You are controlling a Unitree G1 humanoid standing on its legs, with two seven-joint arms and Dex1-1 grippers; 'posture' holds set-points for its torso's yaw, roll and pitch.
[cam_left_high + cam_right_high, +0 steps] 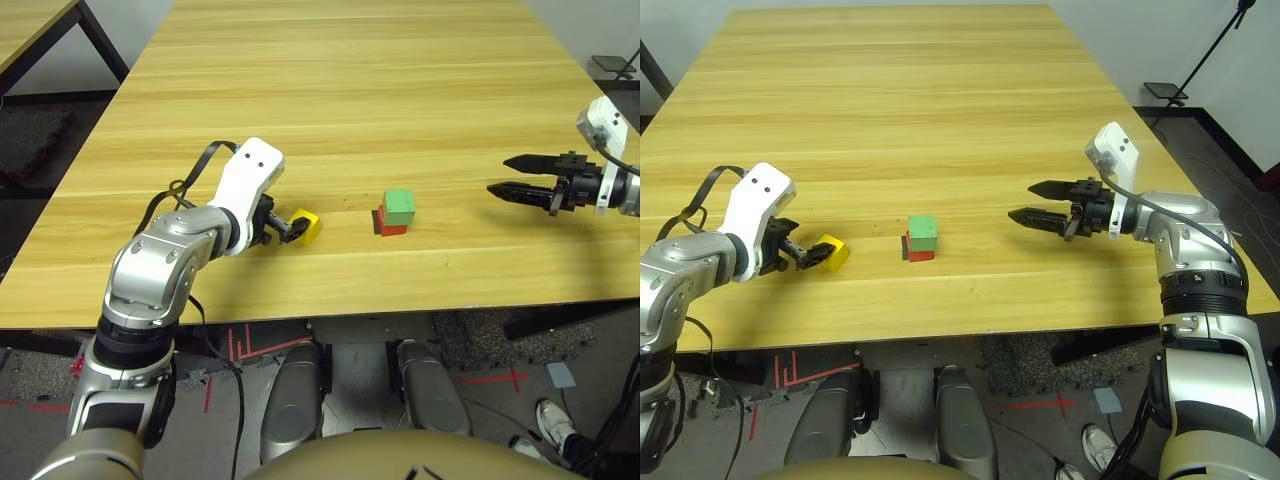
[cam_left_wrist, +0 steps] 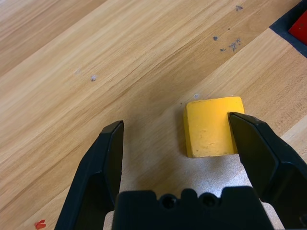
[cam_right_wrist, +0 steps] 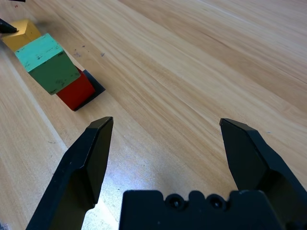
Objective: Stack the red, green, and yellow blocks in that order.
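Your left pincer [image 2: 175, 143] stands spread around the yellow block [image 2: 211, 127], which rests on the surface [image 1: 350, 100] beside the green block [image 1: 400, 206] stacked on the red block [image 1: 391, 228]. One finger [image 2: 259, 143] sits against the cube; the other is well apart. Centre the cube before closing. It has no long axis; its faces sit roughly square to the fingers. Your right pincer [image 1: 1045, 203] hangs spread, empty.
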